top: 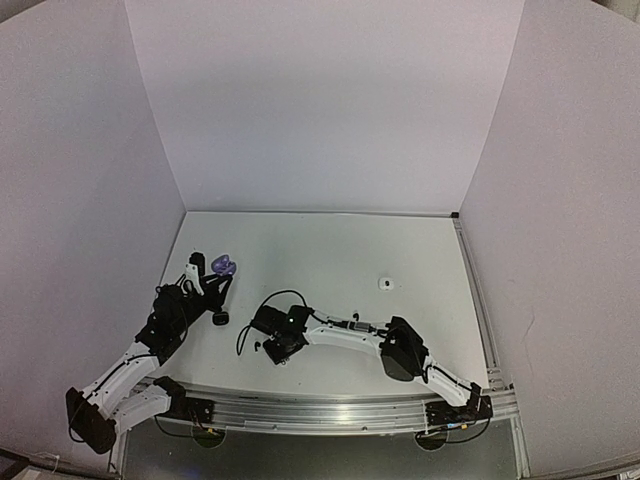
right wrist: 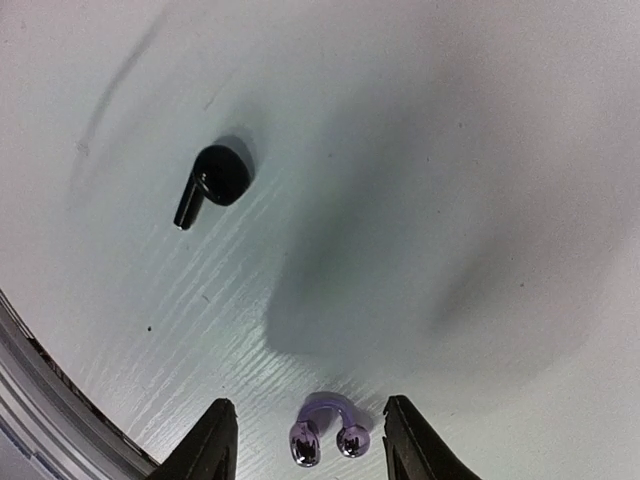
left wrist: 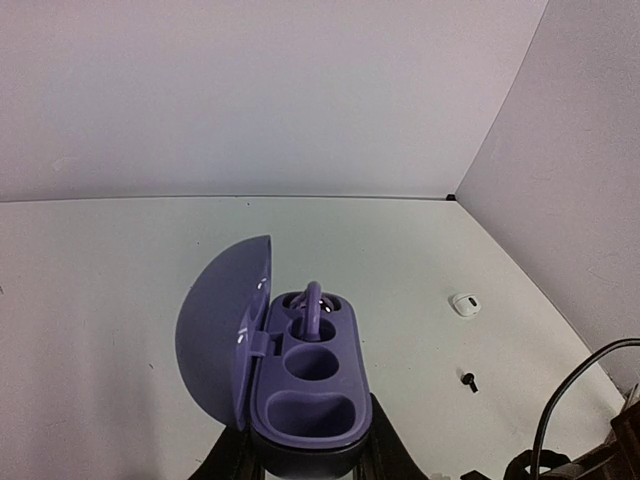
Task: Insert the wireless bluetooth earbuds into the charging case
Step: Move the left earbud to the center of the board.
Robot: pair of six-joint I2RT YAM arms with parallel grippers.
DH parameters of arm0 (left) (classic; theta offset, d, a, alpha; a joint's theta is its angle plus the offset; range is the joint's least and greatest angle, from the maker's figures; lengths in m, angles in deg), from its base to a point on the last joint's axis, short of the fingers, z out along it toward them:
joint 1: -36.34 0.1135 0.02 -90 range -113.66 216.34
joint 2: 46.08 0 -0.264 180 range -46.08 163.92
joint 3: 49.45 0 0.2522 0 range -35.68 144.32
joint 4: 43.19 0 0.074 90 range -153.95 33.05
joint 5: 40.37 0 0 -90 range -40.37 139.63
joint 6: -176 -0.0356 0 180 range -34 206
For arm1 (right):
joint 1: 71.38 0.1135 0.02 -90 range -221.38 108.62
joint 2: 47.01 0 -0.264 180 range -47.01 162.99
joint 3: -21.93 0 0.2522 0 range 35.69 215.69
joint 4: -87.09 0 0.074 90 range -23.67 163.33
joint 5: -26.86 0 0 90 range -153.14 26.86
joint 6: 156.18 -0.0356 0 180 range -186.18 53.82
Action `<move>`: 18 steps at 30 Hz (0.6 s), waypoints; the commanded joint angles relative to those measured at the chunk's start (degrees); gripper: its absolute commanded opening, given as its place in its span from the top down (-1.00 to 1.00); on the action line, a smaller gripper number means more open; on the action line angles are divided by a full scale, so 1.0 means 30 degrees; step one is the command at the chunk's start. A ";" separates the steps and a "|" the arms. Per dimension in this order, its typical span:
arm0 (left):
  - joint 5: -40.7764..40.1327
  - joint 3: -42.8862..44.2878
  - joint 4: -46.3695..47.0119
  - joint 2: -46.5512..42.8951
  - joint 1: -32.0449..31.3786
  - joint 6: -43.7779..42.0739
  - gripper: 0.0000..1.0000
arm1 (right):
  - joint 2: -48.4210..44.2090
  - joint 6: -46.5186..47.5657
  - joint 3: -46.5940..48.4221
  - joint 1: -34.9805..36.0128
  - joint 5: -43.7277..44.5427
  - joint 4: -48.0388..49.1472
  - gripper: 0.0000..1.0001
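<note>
Gripping the matte, pebble-shaped lilac charging case (left wrist: 310, 395), the left gripper (left wrist: 310, 465) shows its lid (left wrist: 215, 330) open, a looped earbud (left wrist: 311, 308) inside. Right of the case, the right gripper (right wrist: 312, 440) straddles, jaws spread, a glossy C-shaped earbud (right wrist: 325, 432).

Charging case (left wrist: 310, 410) is on the left side of the table (top: 330, 250), its base clamped in the left gripper (left wrist: 308, 458). The lid (left wrist: 215, 330) is swung open to the case's left. One earbud (left wrist: 310, 305) is seated in the far cradle. A small earbud (left wrist: 465, 304) lies well right of the case.

A loose clip earbud (right wrist: 325, 430) lies on the table between the spread fingers of the right gripper (right wrist: 309, 410), touching neither. A stemmed earbud (right wrist: 212, 180) lies beyond it, to the left.
</note>
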 commanded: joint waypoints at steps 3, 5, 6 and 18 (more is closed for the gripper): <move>0.0338 -0.0109 0.0946 -0.0128 0.0094 0.0275 1.00 | 0.0859 0.0039 0.1524 0.0431 0.0929 -0.0537 0.16; 0.0309 -0.0132 0.0955 -0.0117 0.0094 0.0268 1.00 | 0.0879 -0.0111 0.1556 0.0630 0.1210 -0.0647 0.25; 0.0308 -0.0137 0.0978 -0.0118 0.0094 0.0278 1.00 | 0.0895 -0.0194 0.1517 0.0723 0.1232 -0.0669 0.29; 0.0385 -0.0139 0.1114 -0.0054 0.0094 0.0261 1.00 | 0.1234 -0.0601 0.1127 0.0765 0.0730 -0.1258 0.55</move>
